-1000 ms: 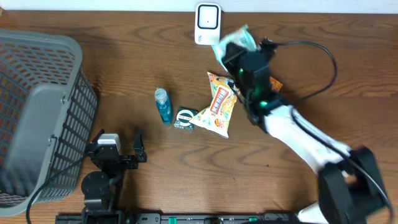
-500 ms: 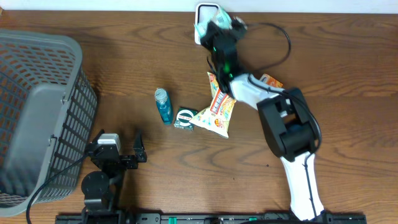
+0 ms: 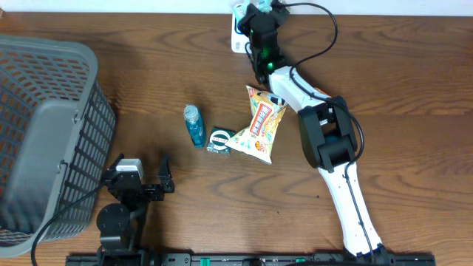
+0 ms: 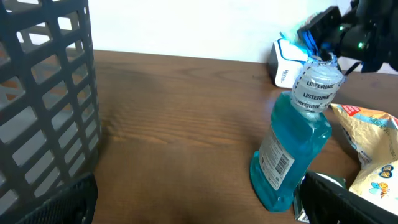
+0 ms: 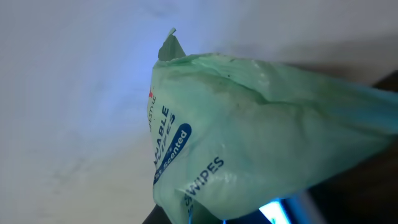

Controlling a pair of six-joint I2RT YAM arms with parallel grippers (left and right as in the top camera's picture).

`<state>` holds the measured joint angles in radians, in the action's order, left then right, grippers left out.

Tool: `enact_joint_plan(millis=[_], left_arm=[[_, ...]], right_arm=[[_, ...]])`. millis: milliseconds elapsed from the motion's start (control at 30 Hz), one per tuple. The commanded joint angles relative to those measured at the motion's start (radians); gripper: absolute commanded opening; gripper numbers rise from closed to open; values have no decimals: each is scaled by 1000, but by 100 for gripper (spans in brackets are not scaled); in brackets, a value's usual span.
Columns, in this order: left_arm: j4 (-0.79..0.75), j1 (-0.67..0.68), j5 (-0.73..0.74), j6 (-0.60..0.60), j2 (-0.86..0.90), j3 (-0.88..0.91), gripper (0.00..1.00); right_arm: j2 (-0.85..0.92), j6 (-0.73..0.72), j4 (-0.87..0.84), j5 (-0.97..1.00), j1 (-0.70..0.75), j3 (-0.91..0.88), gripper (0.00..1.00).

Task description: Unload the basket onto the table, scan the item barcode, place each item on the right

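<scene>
- The wooden surface (image 3: pixel 414 111) ends at a white wall along its back edge. The frame cuts off its left end.
- The grey basket (image 3: pixel 44 133) stands at the left, partly out of frame and where it was a second ago.
- The right arm (image 3: pixel 332 148) has reached farther out. A second ago it stretched in from the lower right.
- The snack bag (image 3: pixel 262 122) has not moved.
- The right tool (image 3: pixel 253 13) is clamped on a green wipes pack (image 5: pixel 261 124). It has moved left and now hangs over the white scanner (image 4: pixel 285 65), mostly hiding it from above. No barcode can be made out on the pack.
- The left tool (image 3: pixel 151 179) is spread wide and empty beside the basket.
- The blue mouthwash bottle (image 3: pixel 194 124) and small green packet (image 3: pixel 219 140) are unchanged.
</scene>
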<state>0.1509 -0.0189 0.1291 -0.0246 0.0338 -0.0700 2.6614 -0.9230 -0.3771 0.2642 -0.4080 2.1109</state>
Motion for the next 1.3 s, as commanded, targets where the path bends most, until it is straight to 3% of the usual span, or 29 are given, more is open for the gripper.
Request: enact_joint_plan(millis=[0, 133, 267, 500, 600, 700, 900, 1000, 1267], left_arm=[[26, -5, 13, 13, -3, 16, 100], [26, -5, 13, 13, -3, 16, 100], [26, -5, 13, 13, -3, 16, 100], [26, -5, 13, 13, -3, 16, 100], [26, -5, 13, 13, -3, 16, 100], [26, -5, 13, 13, -3, 16, 100], [26, -5, 13, 13, -3, 16, 100], [26, -5, 13, 13, -3, 16, 100], [26, -5, 13, 13, -3, 16, 100]], right_arm=[[-5, 44, -6, -42, 22, 35, 1], [-44, 123, 37, -61, 33, 35, 1], [-138, 173, 222, 4, 48, 35, 1], [-301, 153, 722, 429, 70, 35, 1], [-316, 116, 904, 653, 87, 35, 1], [-310, 90, 1059, 760, 134, 34, 1], [-308, -90, 1350, 770, 307, 34, 1], [-305, -130, 1473, 723, 484, 33, 1], [-305, -101, 1496, 476, 776, -8, 1]])
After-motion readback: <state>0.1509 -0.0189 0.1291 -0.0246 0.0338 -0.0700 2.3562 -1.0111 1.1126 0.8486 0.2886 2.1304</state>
